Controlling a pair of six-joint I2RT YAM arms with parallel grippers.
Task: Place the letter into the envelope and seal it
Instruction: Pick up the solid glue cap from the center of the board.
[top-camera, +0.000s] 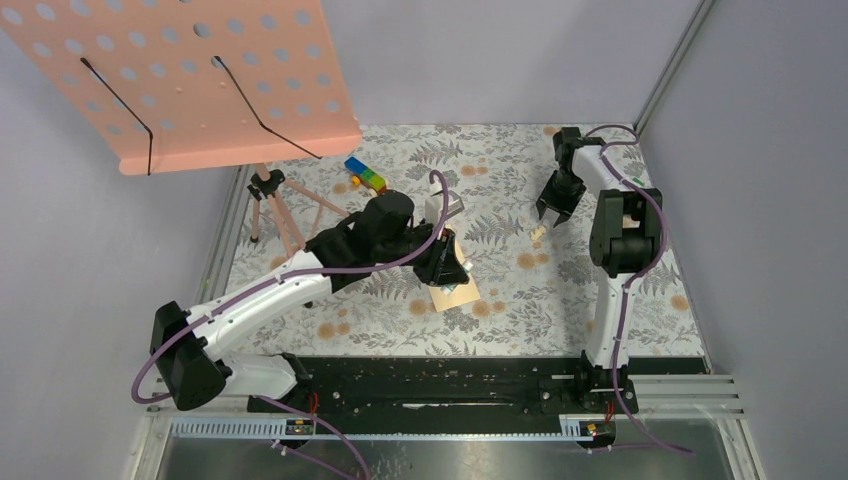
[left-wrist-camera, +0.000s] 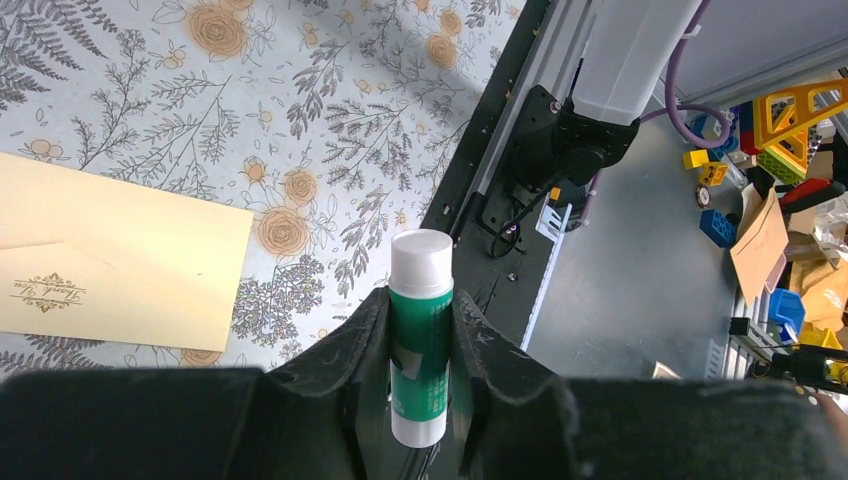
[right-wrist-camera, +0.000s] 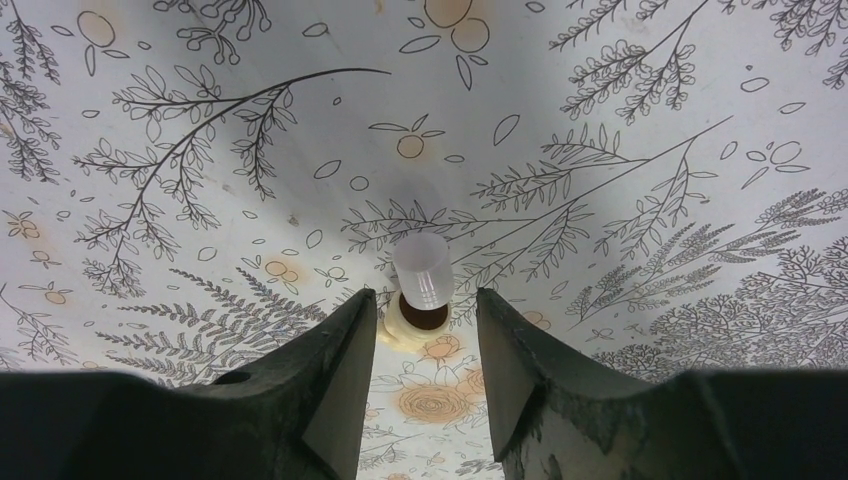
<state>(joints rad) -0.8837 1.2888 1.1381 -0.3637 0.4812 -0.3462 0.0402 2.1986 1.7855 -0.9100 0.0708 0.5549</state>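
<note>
Glue stick (left-wrist-camera: 421, 335) in left jaws — envelope (left-wrist-camera: 120, 262) nearby, seemingly closed.

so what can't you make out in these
letter: in no view; whether it's inside the envelope can't be told.
envelope: top view, mostly under the left tool; left wrist view, cut by the left edge.
small white piece under the right tool: tiny in top view, blurred up close.

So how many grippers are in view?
2. The left gripper, mid-table by the envelope, is shut on a glue stick; the right gripper hovers open over a small white cap, far right.
</note>
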